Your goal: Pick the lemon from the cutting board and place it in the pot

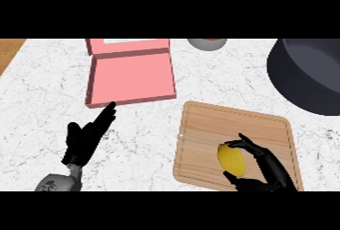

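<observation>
- Lemon [232,159] is seen lying on the wooden cutting board [219,130], clasped by the right hand [260,167], whose fingers are curled over its top and whose thumb is hooked beneath its lower end.
- Contact between the fruit and the board is still shown; whether it has been lifted at all cannot be told from this steep view.
- The right hand is entered from the lower edge of the view, with the lemon kept just to its left, in the board's near half.
- The dark pot [306,74] is placed well beyond the right hand, up and to its right, cut off by the view's right edge and clear of the board.
- The left hand [89,134] is held apart from everything, fingers straight and extended, nothing gripped; its grey forearm is seen rising from the lower left.
- A pink open box [129,78] is set just past the left hand's fingertips, its near edge almost met by them; touch cannot be confirmed.
- A small grey bowl [207,43] is partly shown at the far edge of the white marbled desk [40,108], far ahead of both hands, between the box and the pot.
- A strip of wooden surface [8,51] is glimpsed at the far left corner, well beyond the left hand.
</observation>
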